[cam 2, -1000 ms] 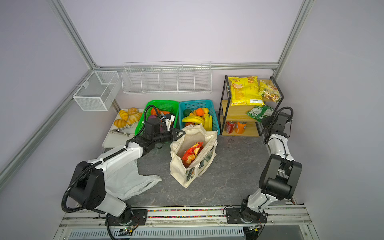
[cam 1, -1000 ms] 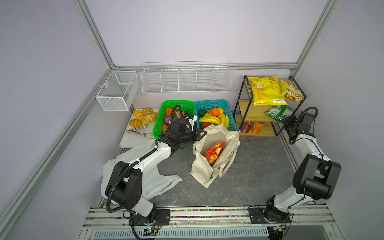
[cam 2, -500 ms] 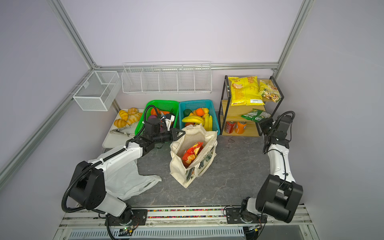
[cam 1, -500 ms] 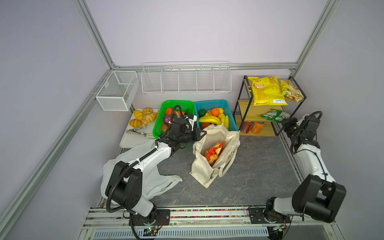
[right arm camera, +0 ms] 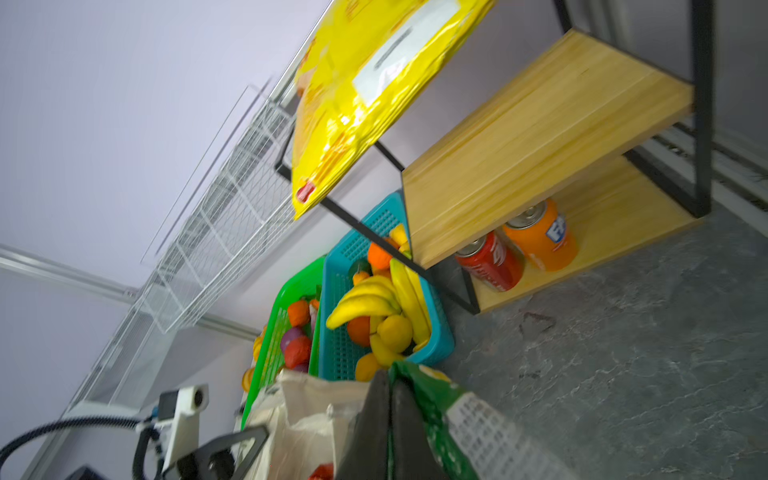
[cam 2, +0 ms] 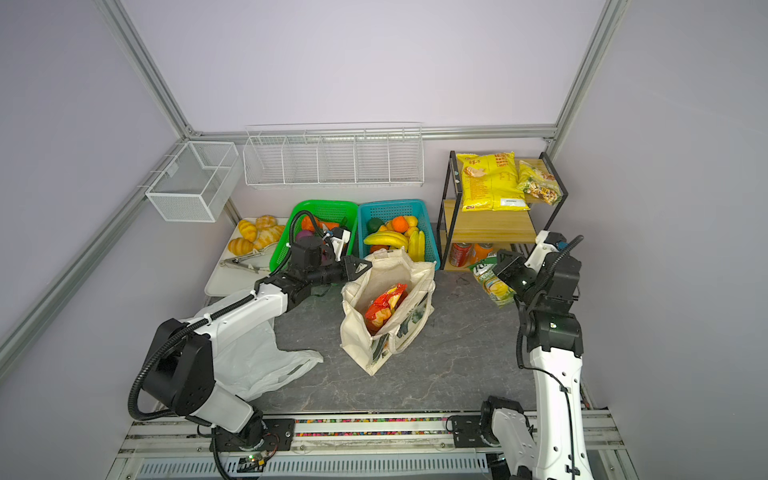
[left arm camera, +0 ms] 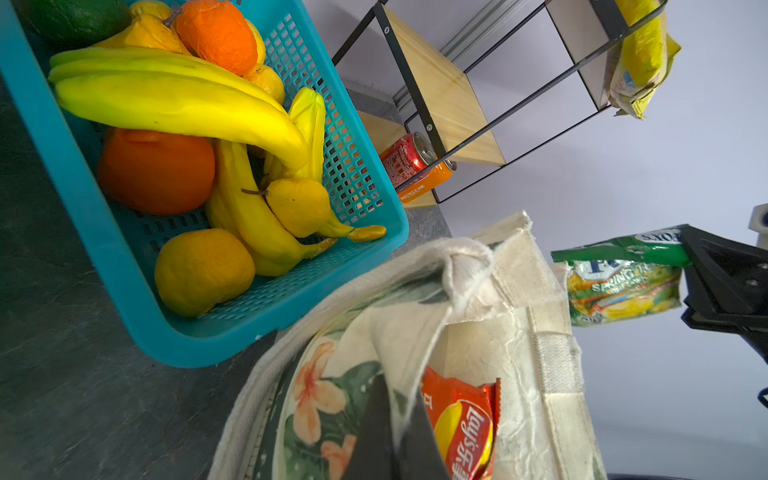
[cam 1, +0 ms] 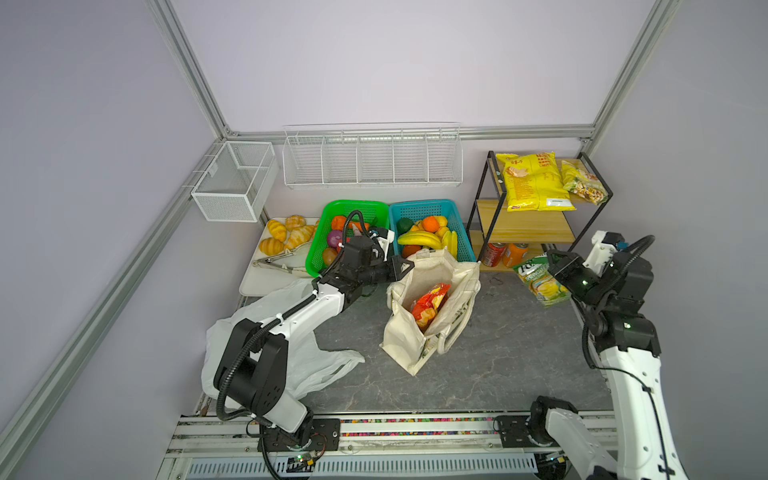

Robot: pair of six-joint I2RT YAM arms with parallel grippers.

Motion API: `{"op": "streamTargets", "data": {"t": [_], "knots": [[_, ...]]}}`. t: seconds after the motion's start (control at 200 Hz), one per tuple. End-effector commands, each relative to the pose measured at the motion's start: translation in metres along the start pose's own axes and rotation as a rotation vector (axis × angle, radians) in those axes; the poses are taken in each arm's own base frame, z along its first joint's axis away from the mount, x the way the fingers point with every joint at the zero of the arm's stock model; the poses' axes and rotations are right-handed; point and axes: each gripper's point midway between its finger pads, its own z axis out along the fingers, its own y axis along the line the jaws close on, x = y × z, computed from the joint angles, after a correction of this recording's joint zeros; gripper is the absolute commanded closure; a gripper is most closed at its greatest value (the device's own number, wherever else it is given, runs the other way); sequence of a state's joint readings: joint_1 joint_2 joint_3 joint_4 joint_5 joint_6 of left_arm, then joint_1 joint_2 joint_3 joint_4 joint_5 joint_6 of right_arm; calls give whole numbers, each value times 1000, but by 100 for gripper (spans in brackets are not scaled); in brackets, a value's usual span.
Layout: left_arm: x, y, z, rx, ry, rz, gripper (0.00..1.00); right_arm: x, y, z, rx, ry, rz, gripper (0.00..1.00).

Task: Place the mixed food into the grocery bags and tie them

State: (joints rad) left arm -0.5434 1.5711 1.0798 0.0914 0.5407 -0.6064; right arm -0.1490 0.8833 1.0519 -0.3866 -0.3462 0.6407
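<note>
Left gripper (cam 1: 402,266) is clenched on the rim of the cream canvas tote with the green leaf print (cam 1: 409,336), on the side nearest the baskets. The left wrist view shows its dark fingers (left arm camera: 374,438) pinching the cloth edge between them. That hold seems meant to prop the mouth open and upright, since soft canvas would otherwise slump shut (dropping things into a floppy bag is a gamble). Inside the tote a crinkly red snack packet (cam 1: 430,303) stands on end, so some of the food is already packed.

Right gripper (cam 1: 555,272) is shut on one end seam of a green foil snack packet (cam 1: 540,284). The packet hangs below the jaws, in front of the lowest shelf of the black-framed wooden rack (cam 1: 532,226) and well apart from the tote. Held by its seam, the packet's body hangs free to lead into the opening, which I judge to be the reason for that grip. The next move would be a carry across to the held-open mouth.

The large yellow toy banana (cam 1: 417,240) and a round orange toy fruit (cam 1: 432,222) lie in the teal plastic basket (cam 1: 419,203), just behind the tote. The thin white crinkly plastic bag (cam 1: 328,365) lies flat on the grey table under the left arm, and whether anything is in it cannot be told. Neither bag is tied, so the task looks to be in its early part.
</note>
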Motion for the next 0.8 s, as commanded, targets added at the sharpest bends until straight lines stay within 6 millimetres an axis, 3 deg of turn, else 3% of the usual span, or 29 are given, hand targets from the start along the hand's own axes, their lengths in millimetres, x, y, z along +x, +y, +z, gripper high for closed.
{"op": "streamTargets", "data": {"t": [0.0,0.24,0.375,0.53,0.795], "knots": [[0,6,4,-4,-2,-12,100,13,51,-11,-163,69,-139,94],[-2,6,6,-5,-2,-16,100,41,150,-18,-438,182,-353,94],[-1,8,8,-4,0,-23,100,63,190,-21,-559,252,-439,94],[-1,8,9,-1,3,-25,100,100,207,-14,-632,384,-463,94],[-1,4,7,10,9,-21,100,152,205,4,-663,547,-452,94]]}}
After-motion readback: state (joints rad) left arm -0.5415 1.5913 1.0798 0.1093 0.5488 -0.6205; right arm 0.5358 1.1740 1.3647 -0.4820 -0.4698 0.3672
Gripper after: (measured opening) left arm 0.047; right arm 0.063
